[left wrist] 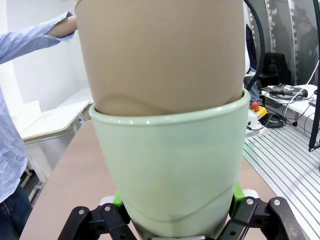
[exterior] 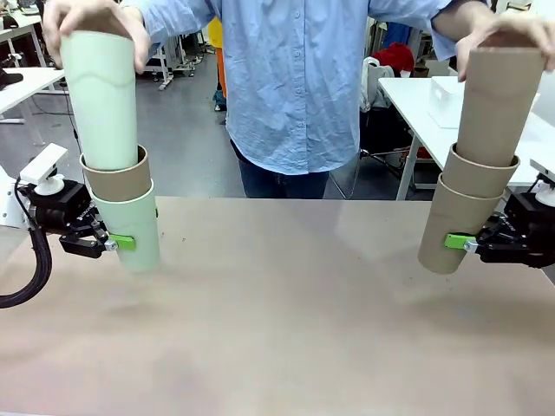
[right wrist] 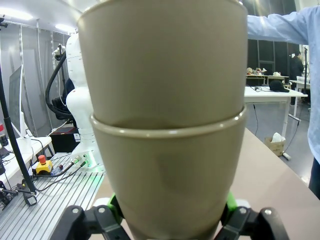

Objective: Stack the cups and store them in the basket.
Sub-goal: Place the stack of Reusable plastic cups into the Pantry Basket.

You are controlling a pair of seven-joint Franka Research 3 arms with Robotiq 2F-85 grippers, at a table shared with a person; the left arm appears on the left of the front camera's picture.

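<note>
Tan tabletop (exterior: 286,329) runs across the lower part of the front view. Above it, at middle left, the left gripper (exterior: 130,242) pinches the lower mint cup (exterior: 132,217) near its base, a green pad pressed to the cup's wall. In the left wrist view the same left gripper (left wrist: 177,200) has a pad on either side of the lower mint cup (left wrist: 170,160), which stands upright with a tan cup (left wrist: 160,55) nested in it. In the front view that tan cup (exterior: 117,180) shows as a band, and an upper mint cup (exterior: 102,100) sits partly inside it.

At middle right the right gripper (exterior: 455,242) is clamped on the bottom tan cup (exterior: 455,217). A middle tan cup (exterior: 481,172) is nested in it and a top tan cup (exterior: 499,100) stands partly inside that. The right wrist view shows the right gripper (right wrist: 167,205) squeezing the bottom tan cup (right wrist: 165,175) from both sides, with the middle tan cup (right wrist: 160,60) rising out of it.

Farther back, the person's hand (exterior: 91,22) at upper left grips the rim of the upper mint cup. The other hand (exterior: 507,35) at upper right caps the top tan cup. Behind, a blue shirt (exterior: 295,78) occupies the top centre.
</note>
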